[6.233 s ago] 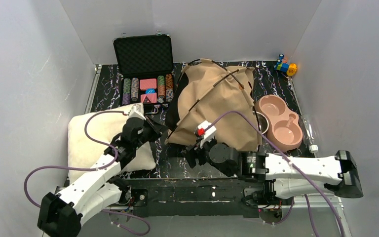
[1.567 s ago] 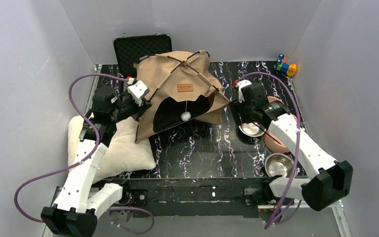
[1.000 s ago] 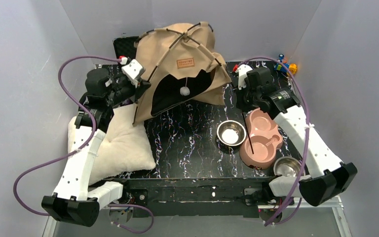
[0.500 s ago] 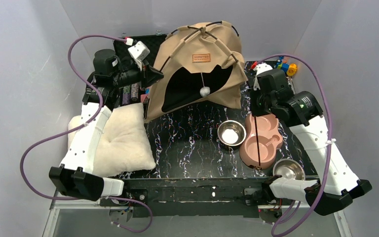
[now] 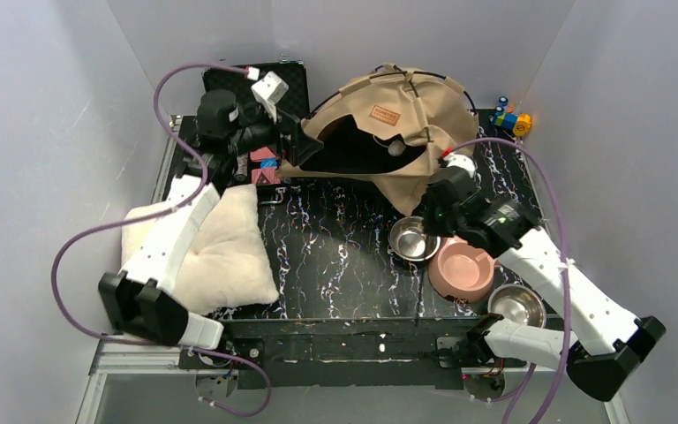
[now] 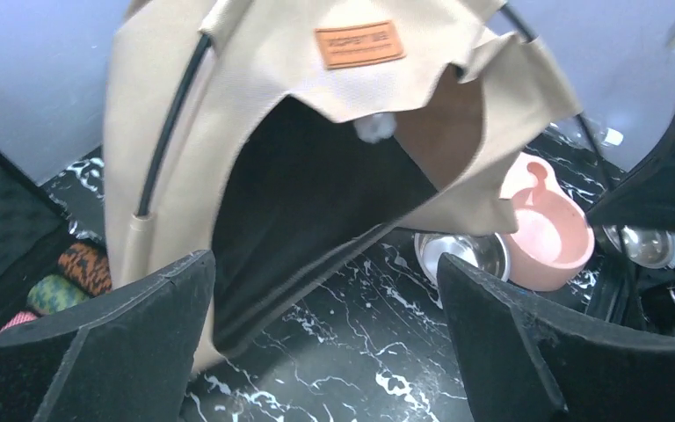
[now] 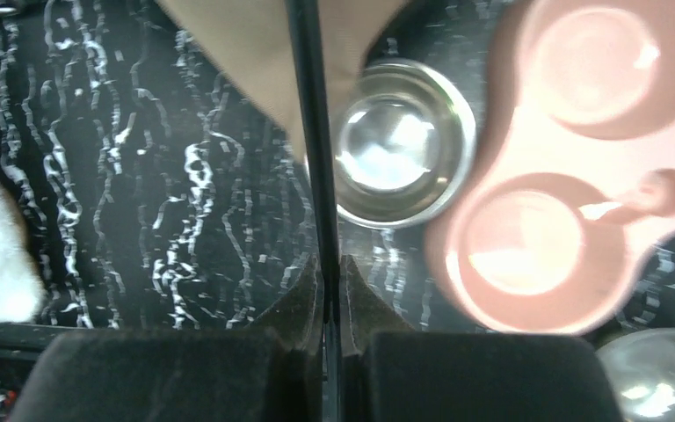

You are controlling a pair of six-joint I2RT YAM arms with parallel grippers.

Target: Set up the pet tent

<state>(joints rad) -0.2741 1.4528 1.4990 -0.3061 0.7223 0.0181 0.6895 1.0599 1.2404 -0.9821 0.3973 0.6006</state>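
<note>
The pet tent (image 5: 403,113) stands at the back of the table, leaning right: tan canvas, black poles, brown label (image 6: 359,44), white pom-pom (image 6: 371,127) over its dark doorway. My left gripper (image 5: 303,148) hangs open just left of the doorway. In the left wrist view, marbled table shows in the left gripper (image 6: 325,352), and the tent's near edge shows there too. My right gripper (image 5: 430,216) is at the tent's front right corner. In the right wrist view, the right gripper (image 7: 331,280) is shut on a thin black tent pole (image 7: 306,132).
An open case of poker chips (image 5: 256,93) stands back left, behind my left arm. A fluffy cream cushion (image 5: 216,252) lies front left. A steel bowl (image 5: 413,238), a pink double bowl (image 5: 463,269) and a second steel bowl (image 5: 516,305) sit under my right arm. A small toy (image 5: 512,119) is at the back right.
My left gripper has opened and let go of the tent. The tent has shifted right and leans lower. My right gripper has moved right and farther back, and closed on the pole.
</note>
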